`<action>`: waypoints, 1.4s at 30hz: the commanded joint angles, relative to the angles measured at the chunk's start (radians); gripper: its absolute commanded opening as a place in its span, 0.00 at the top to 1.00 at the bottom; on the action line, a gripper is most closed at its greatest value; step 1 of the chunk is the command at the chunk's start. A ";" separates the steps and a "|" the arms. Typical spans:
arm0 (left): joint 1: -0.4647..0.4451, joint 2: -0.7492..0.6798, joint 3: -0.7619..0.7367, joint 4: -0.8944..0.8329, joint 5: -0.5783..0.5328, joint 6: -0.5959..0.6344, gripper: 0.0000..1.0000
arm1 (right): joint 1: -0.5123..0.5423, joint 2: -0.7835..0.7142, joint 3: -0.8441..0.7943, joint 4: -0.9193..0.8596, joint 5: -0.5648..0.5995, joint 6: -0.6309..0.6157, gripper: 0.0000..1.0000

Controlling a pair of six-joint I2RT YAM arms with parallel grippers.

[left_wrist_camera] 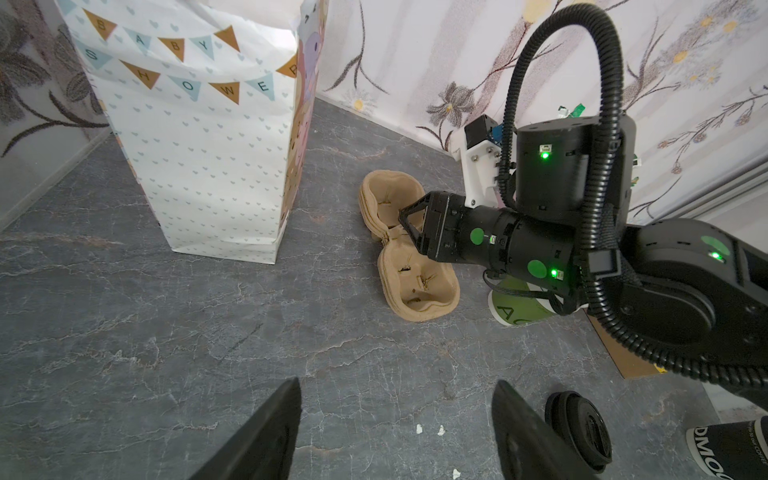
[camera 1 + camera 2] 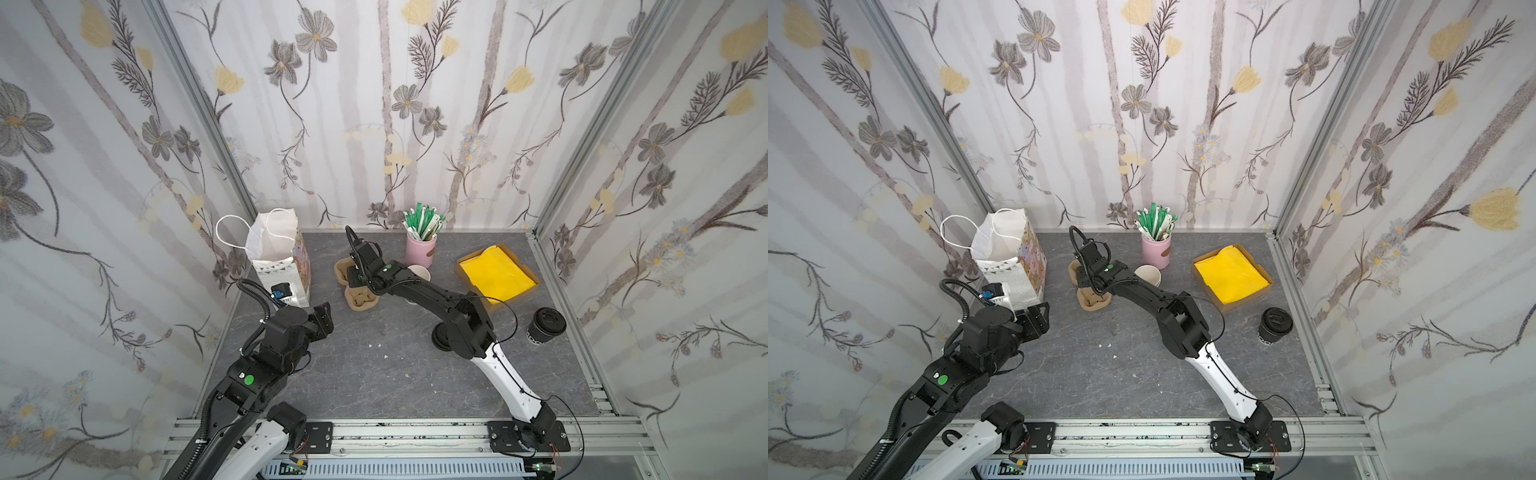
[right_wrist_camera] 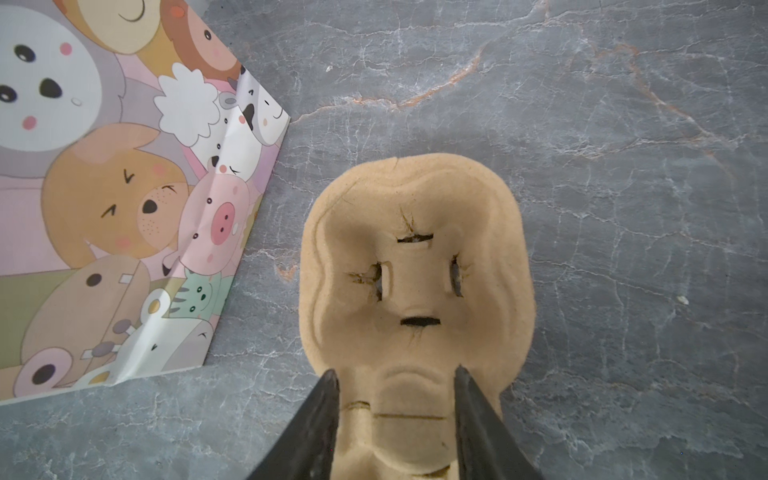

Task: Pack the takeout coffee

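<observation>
Nearest, by the table's (image 2: 374,374) left edge, the left gripper (image 1: 397,386) is held above the bare grey surface. Its fingers (image 1: 274,424) are spread wide, and nothing is caught between them. A few white crumbs (image 2: 378,345) are seen on the table's middle.

A short stack of loose black lids (image 1: 582,428) is found right of the middle, partly hidden under the right arm's elbow in both top views. The takeout coffee (image 2: 546,326) is stood upright by the right edge, about halfway along it. It is a dark cup closed with a black domed lid. It is well apart from both grippers and from the white handled bag (image 2: 278,249).

Farther back, left of the middle, brown pulp cup carriers (image 3: 415,270) are laid flat. The right gripper (image 3: 397,372) is lowered over the narrow waist of one carrier. Its fingers are set partly apart, one on each side of the waist. Whether the waist is being pinched cannot be told.

The bag is stood open in the far left corner, just beside the carriers. A stack of lidless paper cups (image 2: 1148,274) is placed just right of the carriers. Behind it, at the far edge, a pink holder (image 2: 420,249) is filled with green and white sticks (image 2: 422,222). Towards the far right corner, a cardboard tray (image 2: 460,268) is loaded with yellow sheets (image 2: 496,274).
</observation>
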 commanded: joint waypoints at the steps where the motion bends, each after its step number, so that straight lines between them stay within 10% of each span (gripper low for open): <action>1: 0.001 0.003 -0.001 0.009 -0.006 -0.010 0.25 | 0.003 0.013 0.010 -0.012 0.021 -0.025 0.55; 42: 0.002 0.020 0.005 0.010 0.000 0.006 0.25 | 0.006 0.000 0.011 -0.018 0.038 -0.045 0.71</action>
